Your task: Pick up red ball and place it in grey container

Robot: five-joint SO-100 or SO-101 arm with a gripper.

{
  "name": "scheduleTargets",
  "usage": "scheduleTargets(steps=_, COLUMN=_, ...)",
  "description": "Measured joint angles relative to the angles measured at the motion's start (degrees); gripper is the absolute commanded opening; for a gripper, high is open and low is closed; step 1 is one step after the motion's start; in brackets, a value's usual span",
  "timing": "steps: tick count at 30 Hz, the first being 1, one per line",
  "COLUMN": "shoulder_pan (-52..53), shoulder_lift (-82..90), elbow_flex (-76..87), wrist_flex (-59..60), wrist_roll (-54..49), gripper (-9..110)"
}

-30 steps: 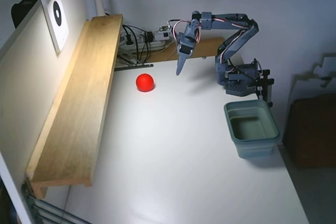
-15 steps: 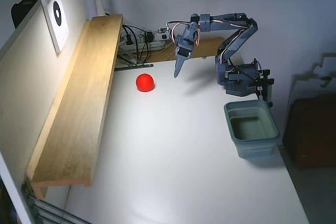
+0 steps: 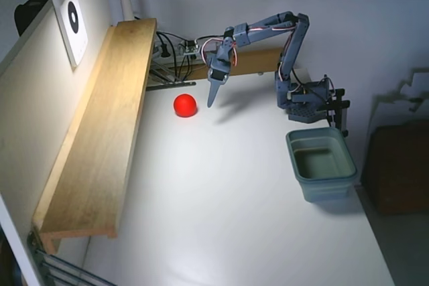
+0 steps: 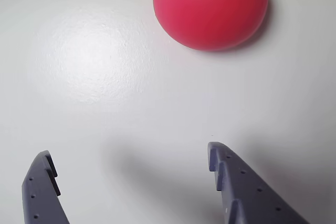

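Two grey fingers [image 4: 239, 182] of the pincer [image 4: 131, 156] stand wide apart and empty over the white desk [image 4: 105, 77] in the wrist view. Just beyond them the ball [image 3: 185, 105] rests untouched near the desk's far edge. Well apart, the container [image 3: 322, 164] sits empty at the right edge.

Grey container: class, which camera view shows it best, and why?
The fixed view shows the grey container whole, empty, at the table's right side near the arm's base. The wrist view misses it entirely, showing only the red ball and the open end effector.
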Motion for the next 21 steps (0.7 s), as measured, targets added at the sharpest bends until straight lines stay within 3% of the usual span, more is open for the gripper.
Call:
scheduleTargets(steps=11, shoulder_pan=13.27, shoulder_lift=0.0, elbow_flex=0.0, wrist_flex=0.0, wrist_roll=0.0, gripper=38)
scheduleTargets(steps=21, shoulder_pan=11.25, shoulder_lift=-5.71, elbow_flex=-3.96, wrist_flex=-2.11, wrist_roll=0.0, gripper=38)
